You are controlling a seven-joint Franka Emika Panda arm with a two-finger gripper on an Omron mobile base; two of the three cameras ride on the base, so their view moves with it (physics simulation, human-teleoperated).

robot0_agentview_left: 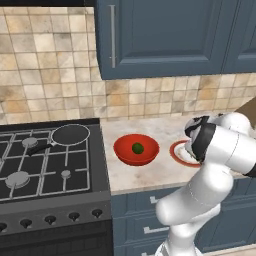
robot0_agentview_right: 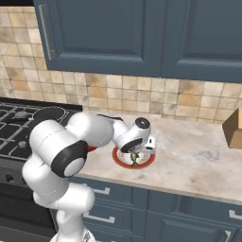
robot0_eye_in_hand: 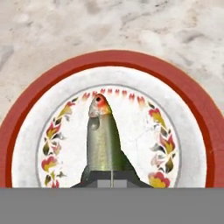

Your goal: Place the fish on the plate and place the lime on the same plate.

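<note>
Fingers [robot0_eye_in_hand: 111, 180] clamp the fish [robot0_eye_in_hand: 103, 140] just over the plate [robot0_eye_in_hand: 188, 131].

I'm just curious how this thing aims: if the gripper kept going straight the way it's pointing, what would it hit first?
The gripper points down at the plate with the fish between its fingers, so the fish would probably press onto the plate's white centre first; how far above it hangs is unclear.

A greenish-grey fish [robot0_eye_in_hand: 103, 140] with an orange-red head lies against a white plate [robot0_eye_in_hand: 192, 131] rimmed in red and ringed with red, yellow and green floral motifs. A dark green lime [robot0_agentview_left: 137, 148] sits in a red bowl [robot0_agentview_left: 125, 152] on the beige mottled bench [robot0_agentview_right: 198, 160].
</note>
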